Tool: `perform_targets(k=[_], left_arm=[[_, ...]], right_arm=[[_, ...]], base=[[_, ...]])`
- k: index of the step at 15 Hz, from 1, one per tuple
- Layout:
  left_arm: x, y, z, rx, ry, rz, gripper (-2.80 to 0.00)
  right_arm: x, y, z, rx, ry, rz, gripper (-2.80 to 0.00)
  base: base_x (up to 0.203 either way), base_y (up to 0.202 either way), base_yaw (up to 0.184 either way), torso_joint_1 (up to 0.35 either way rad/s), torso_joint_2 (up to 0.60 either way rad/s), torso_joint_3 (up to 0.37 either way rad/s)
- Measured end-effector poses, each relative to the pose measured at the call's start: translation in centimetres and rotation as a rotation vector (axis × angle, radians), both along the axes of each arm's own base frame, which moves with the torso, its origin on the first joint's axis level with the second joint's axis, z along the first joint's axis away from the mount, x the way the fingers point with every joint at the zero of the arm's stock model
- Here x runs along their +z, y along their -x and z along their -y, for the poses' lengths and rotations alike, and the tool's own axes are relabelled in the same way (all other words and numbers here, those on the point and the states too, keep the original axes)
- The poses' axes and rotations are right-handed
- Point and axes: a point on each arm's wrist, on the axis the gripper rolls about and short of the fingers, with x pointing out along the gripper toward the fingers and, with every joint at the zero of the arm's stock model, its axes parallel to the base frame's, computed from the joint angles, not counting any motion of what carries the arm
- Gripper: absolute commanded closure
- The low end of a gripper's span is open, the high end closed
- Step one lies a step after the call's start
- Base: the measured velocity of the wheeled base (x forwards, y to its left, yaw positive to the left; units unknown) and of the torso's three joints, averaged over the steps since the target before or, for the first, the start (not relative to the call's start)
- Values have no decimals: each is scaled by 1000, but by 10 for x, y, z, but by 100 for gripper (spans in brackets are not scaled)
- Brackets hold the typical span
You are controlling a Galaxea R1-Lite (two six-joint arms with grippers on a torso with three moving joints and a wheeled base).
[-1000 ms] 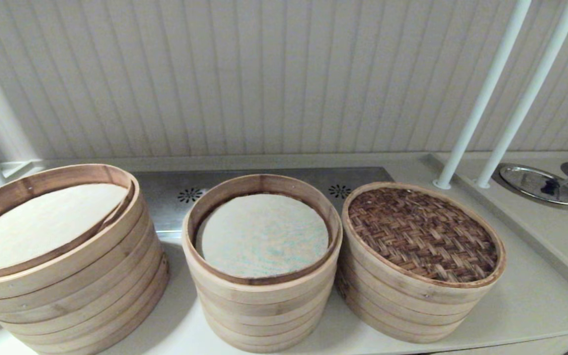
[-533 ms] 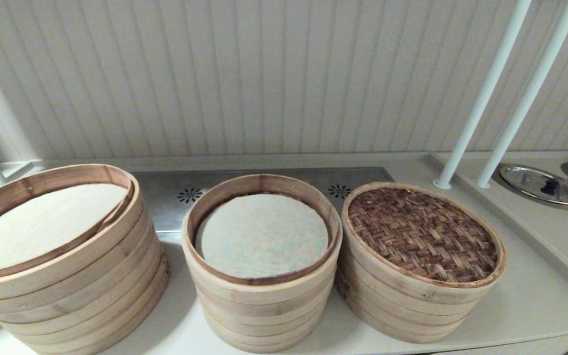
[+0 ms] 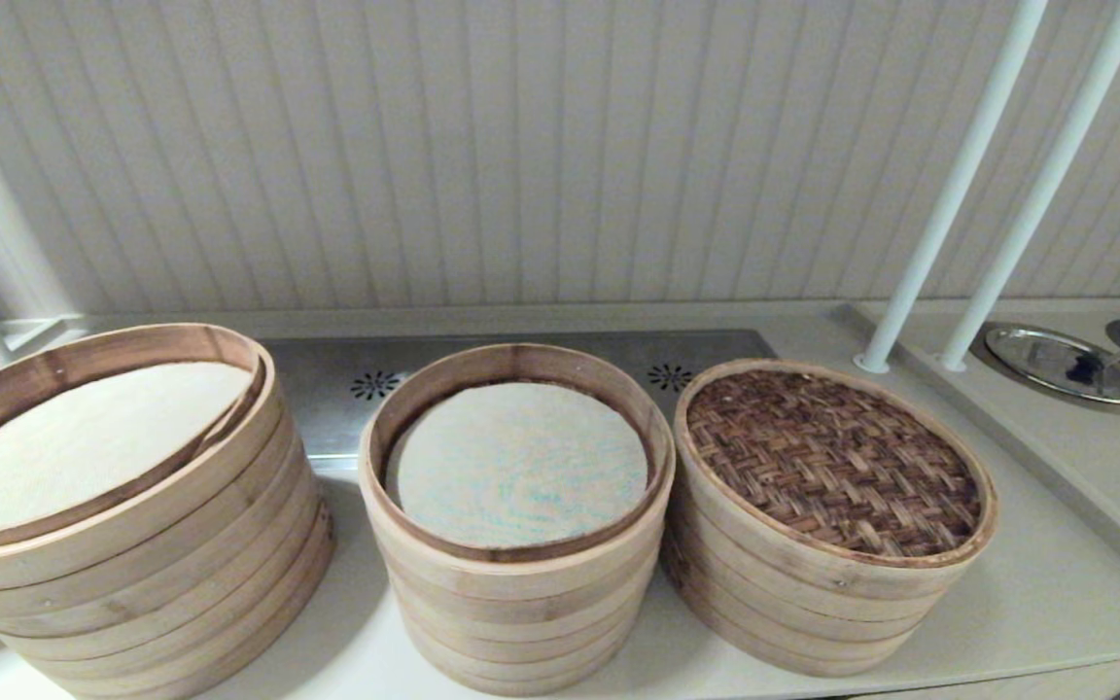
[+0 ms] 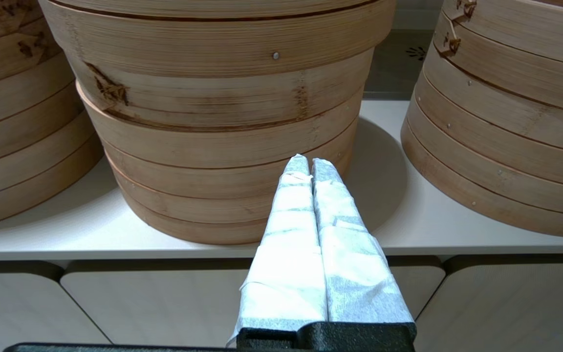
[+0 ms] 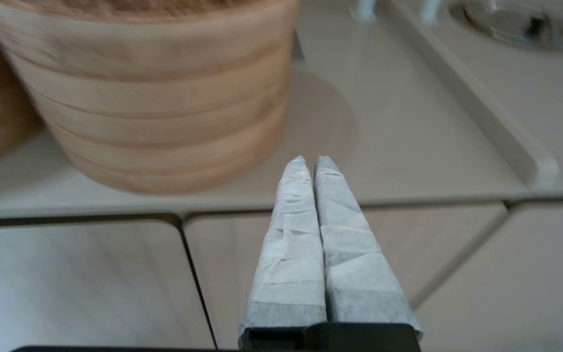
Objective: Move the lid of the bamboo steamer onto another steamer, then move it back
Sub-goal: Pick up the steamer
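Toward the right end of the pale tabletop, the round bamboo steamer lid with its dark brown herringbone weave caps a low stack of pale bamboo rings, seated flush, so nothing looks begun. Beside it, touching or nearly so, stands the taller same-width bamboo stack with a bluish-flecked liner, uncovered; a much wider bamboo stack with a cream liner sits near the left end. Both arms hang low off the front edge, out of the head view. The left gripper faces the wide left stack with its taped fingers pressed together, holding nothing; the right gripper does likewise, pointing just right of the lidded stack, probably placed to rise toward the lid.
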Motion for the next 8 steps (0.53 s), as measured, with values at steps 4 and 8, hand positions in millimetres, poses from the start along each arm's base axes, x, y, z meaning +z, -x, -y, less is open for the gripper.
perform_targets(k=[4, 8], left_arm=[[0, 0, 0, 0, 0, 0, 0], [0, 0, 0, 0, 0, 0, 0]], right_arm=[[-9, -3, -2, 74, -3, 25, 0], [-13, -3, -2, 75, -14, 16, 0]], base=[[0, 0, 0, 0, 0, 0], [0, 0, 0, 0, 0, 0]])
